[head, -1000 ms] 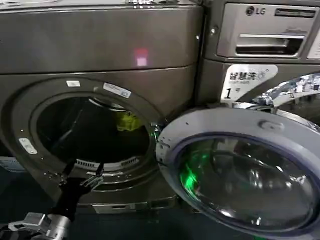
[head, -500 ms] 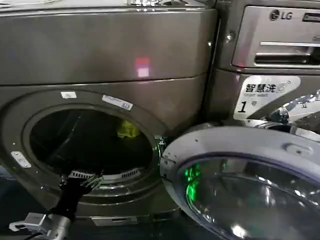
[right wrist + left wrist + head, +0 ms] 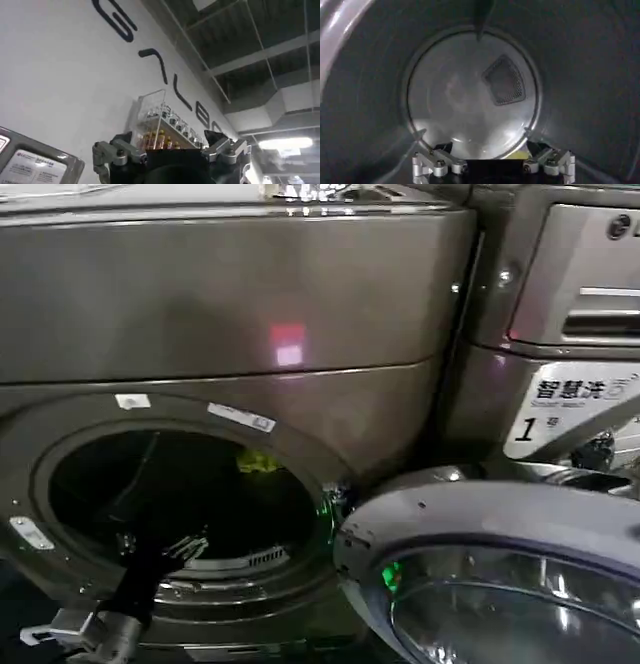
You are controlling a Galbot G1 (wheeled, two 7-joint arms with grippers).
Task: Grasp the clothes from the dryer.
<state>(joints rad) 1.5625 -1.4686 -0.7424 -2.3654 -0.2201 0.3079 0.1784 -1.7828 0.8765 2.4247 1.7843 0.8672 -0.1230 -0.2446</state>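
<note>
at the dryer (image 3: 230, 294) mouth, my left gripper (image 3: 165, 546) sits wide open and empty at six o'clock. the clothes (image 3: 258, 461) lie deep at one o'clock. i may clip the rim reaching across.

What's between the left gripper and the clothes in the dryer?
In the head view, only dark open drum space separates the left gripper, open at the dryer's porthole lip, from the yellow-green clothes farther in.
</note>
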